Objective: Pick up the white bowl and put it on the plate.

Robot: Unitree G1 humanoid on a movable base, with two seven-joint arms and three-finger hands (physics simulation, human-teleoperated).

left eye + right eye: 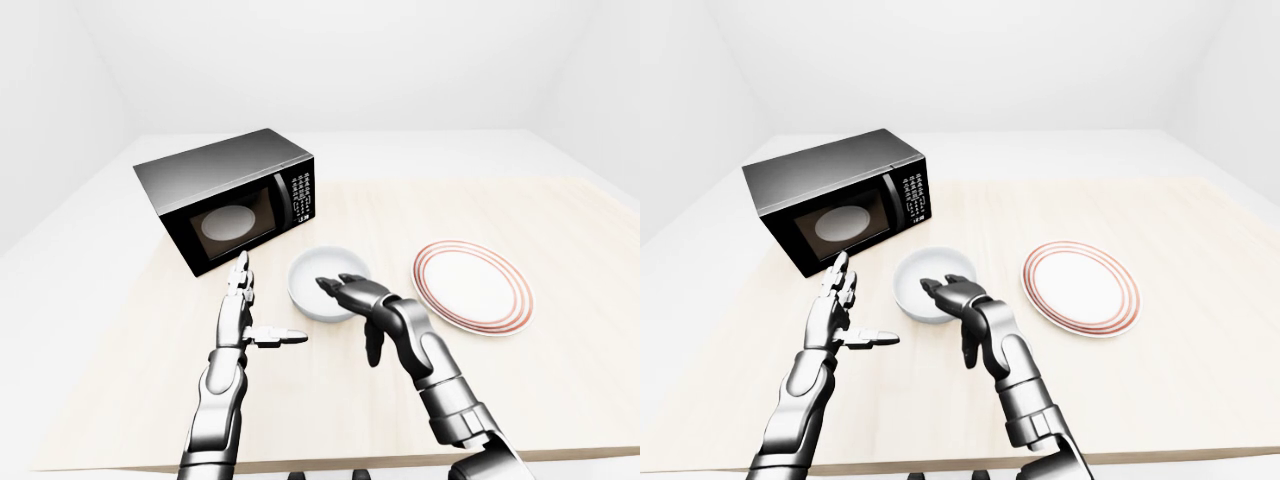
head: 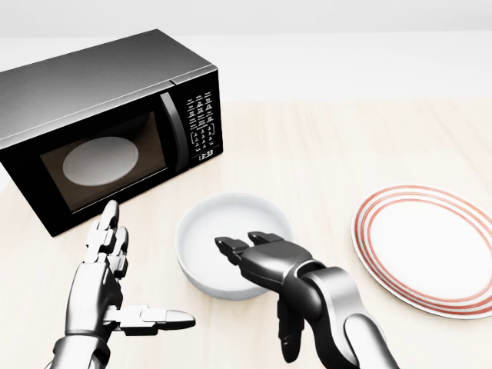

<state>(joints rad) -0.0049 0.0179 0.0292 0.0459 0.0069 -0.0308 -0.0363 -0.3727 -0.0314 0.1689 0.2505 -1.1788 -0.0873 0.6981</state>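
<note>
Nearest the camera in the head view, the left robot hand [image 2: 108, 288] rises from the bottom left with its fingers spread: two point up toward the microwave and the thumb sticks out sideways to the right, level over the bench [image 2: 323, 161]. It holds nothing and stands left of the bowl, apart from it.

The right robot hand [image 2: 265, 269] comes in from the bottom right, its dark forearm slanting up and left. Its fingers are apart; two fingertips [image 2: 231, 247] reach over the near rim of the white bowl [image 2: 231, 231] and lie above its hollow, while the third finger hangs down on the near side of the rim, outside the bowl. The fingers have not closed on the rim, and whether they touch it cannot be told.

The white bowl sits upright on the pale wooden bench, near the middle of the head view, between the left robot hand and the plate. The plate [image 2: 430, 246], white with red rings near its edge, lies flat on the bench to the right of the bowl, well apart from it.

Farther off, at the upper left, stands a black microwave [image 2: 108, 115], door shut, its keypad on the right side of its face and a pale round turntable showing through the window.
</note>
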